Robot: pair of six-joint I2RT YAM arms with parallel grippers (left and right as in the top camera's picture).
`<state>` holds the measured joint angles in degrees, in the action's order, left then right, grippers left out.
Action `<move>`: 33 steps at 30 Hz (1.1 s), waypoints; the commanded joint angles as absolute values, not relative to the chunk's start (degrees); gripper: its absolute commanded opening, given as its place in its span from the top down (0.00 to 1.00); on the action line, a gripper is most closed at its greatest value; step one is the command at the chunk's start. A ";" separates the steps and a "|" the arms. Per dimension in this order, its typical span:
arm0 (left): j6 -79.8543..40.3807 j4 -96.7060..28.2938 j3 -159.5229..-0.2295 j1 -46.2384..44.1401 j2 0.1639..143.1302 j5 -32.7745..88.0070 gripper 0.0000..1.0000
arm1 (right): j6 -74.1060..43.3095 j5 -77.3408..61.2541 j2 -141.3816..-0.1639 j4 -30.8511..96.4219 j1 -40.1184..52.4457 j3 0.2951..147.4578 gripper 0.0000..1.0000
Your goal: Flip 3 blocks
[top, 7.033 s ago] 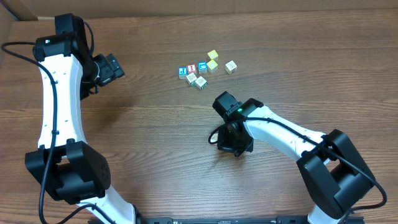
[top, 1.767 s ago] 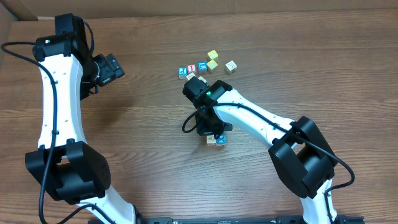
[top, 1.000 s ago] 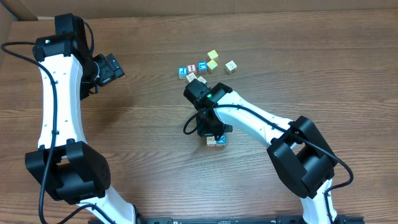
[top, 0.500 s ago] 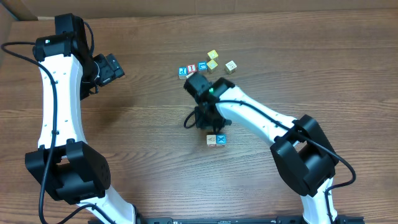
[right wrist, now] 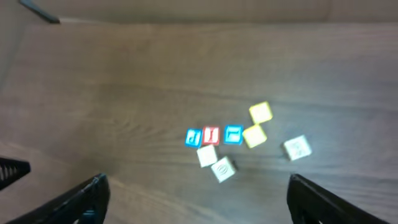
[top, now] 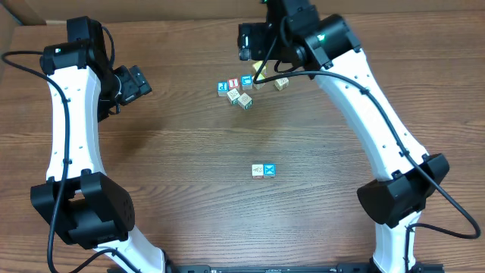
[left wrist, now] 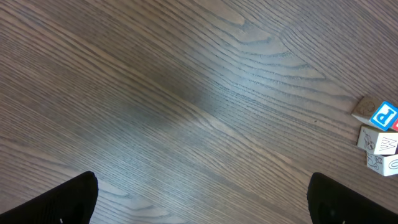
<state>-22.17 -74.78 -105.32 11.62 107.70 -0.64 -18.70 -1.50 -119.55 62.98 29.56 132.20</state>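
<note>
A wide wooden table [top: 189,216] is seen from above, with two white-and-black robot arms on it. The left arm [top: 64,144] stands along the left side. The right arm [top: 371,114] stretches from the near right corner to the far edge.

The left gripper [left wrist: 205,202] hangs over bare wood with its fingers spread wide and holds nothing. The right gripper [right wrist: 200,199] is raised high above the far side. Its fingers are also wide apart and empty (its camera view is blurred, but nothing sits between the tips).

Beneath the right gripper lies a cluster [top: 246,81] of eight small cubes: two blue, one red, two yellow and three cream cubes [top: 244,101].

Well apart from these, in the middle of the table, two of the task's blocks sit side by side and touching. They are a cream block [top: 258,171] and, on its right, the blue X block [top: 270,171].

Set aside as a pair, these two look like finished work. Whether each has truly been turned over cannot be read from here. By that judgement a third block is left to flip, probably one of the cream cubes in the cluster.
</note>
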 commanded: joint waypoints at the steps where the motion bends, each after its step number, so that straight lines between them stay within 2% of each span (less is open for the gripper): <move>1: -22.31 -74.72 -106.61 10.85 108.12 -0.43 0.00 | -13.23 -1.58 -121.69 62.11 29.98 130.06 0.07; 10: -22.31 -74.72 -106.61 10.85 108.12 -0.43 0.00 | -12.99 -1.61 -129.78 58.74 30.15 122.89 0.12; 22: -22.31 -74.74 -106.61 10.85 108.12 -0.43 0.00 | -9.96 -3.40 -137.29 53.95 30.65 122.19 0.13; 33: -22.31 -74.72 -106.61 10.85 108.12 -0.43 0.00 | -7.70 -4.19 -137.45 50.94 33.08 118.43 0.27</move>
<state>-22.17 -74.78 -105.32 11.25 107.70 -0.67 -9.69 -3.64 -137.75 51.57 31.99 120.88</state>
